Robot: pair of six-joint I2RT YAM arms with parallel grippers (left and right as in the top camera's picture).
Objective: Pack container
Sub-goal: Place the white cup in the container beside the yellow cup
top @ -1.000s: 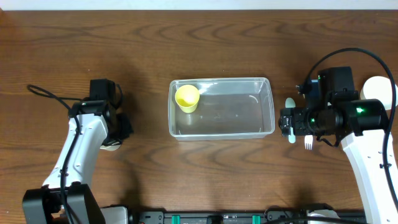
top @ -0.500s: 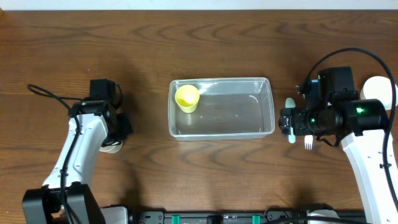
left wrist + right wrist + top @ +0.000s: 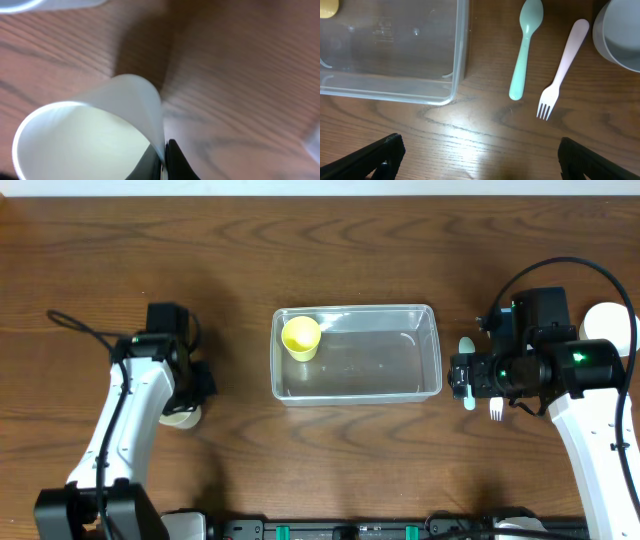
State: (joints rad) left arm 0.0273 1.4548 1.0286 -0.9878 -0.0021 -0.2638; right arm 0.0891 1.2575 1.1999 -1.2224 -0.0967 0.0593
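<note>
White plastic is now pinched in the left hand (image 3: 162, 161). Over the last second its fingers have pressed together onto the wall of the cup (image 3: 85, 135), one inside the rim and one outside. The cup sits well left of the container (image 3: 380, 365), which holds only a yellow cup (image 3: 301, 337) in its far-left corner. The grasp looks secured, so shifting the cup a little and letting go should follow. The right hand (image 3: 480, 155) stays spread wide by the spoon (image 3: 525, 45) and fork (image 3: 562, 70).

The clear rectangular container (image 3: 375, 365) sits upright mid-table, seemingly a yellow cup (image 3: 301, 337) in one corner.
</note>
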